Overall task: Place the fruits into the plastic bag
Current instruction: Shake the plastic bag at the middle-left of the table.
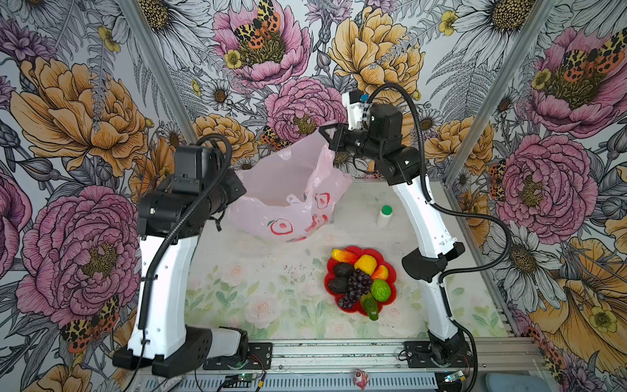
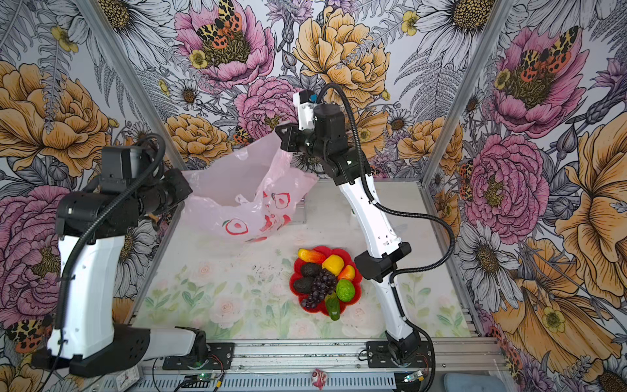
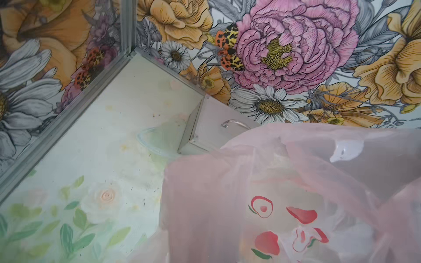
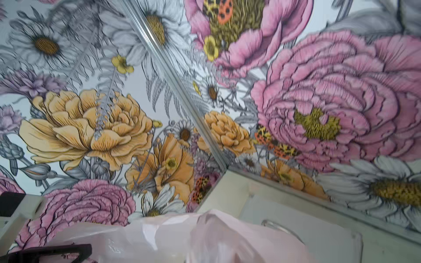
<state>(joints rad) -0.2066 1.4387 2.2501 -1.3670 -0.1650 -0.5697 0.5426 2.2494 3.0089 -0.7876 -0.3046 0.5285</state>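
The left end effector [image 1: 239, 186] and right end effector [image 1: 323, 130] clench the translucent pale-pink plastic bag [image 1: 271, 183], while the glossy toy fruits [image 1: 356, 281] lie nearer the right arm.

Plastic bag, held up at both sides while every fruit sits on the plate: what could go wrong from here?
1. Both the left pincer and the right pincer are shut on the plastic bag; freeing one to fetch the fruits may let its mouth collapse.
2. Reaching for the red plate, the right pincer would pass the green-capped bottle and might tip it.
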